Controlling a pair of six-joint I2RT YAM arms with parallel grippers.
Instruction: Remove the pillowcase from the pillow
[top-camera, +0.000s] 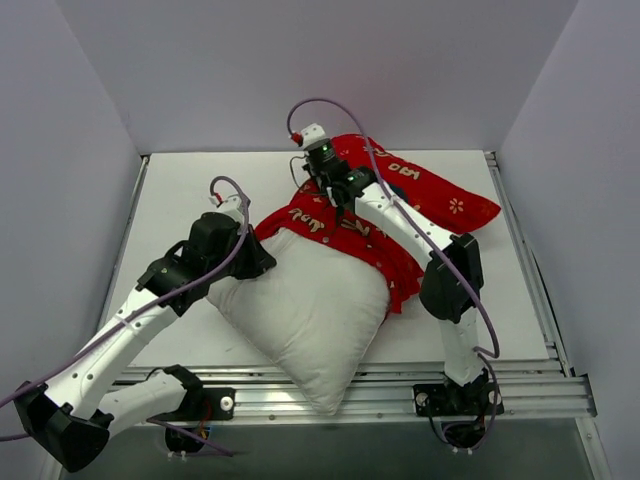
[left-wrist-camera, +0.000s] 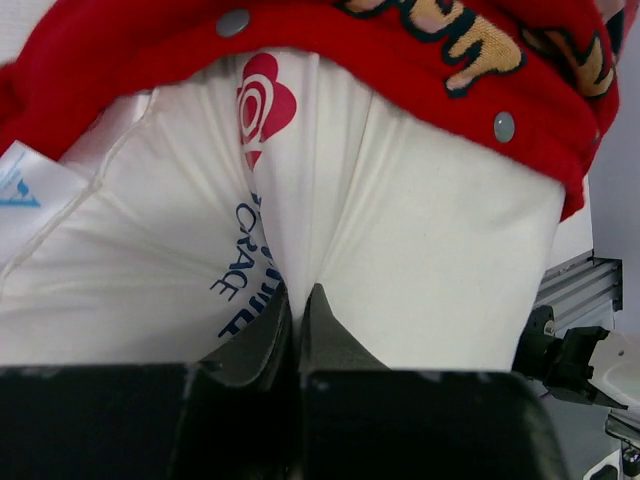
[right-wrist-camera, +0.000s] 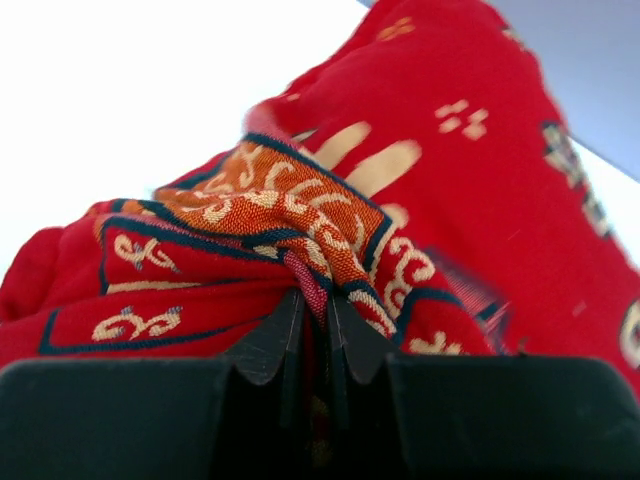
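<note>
Left claw clenched tight on a pinch of the white pillow, low in the middle of its wrist view, just under the snap-button hem of the red pillowcase. Right claw clamped on a bunched, embroidered fold of that same cover.

From the top view: pillow in the lower middle, mostly bare still, only its upper end tucked inside, cover trailing off toward the upper right. So, looks like the pulling-on step, probably still early.

Next up, I'd guess: pin the pillow with the left, drag the red stuff down over it with the right. Worth watching for the hem snagging on the pillow's corners.

Decent stretch of bare tabletop at upper left and along the right, but back wall close behind the cover, and pillow's bottom corner hanging over the near rail.
</note>
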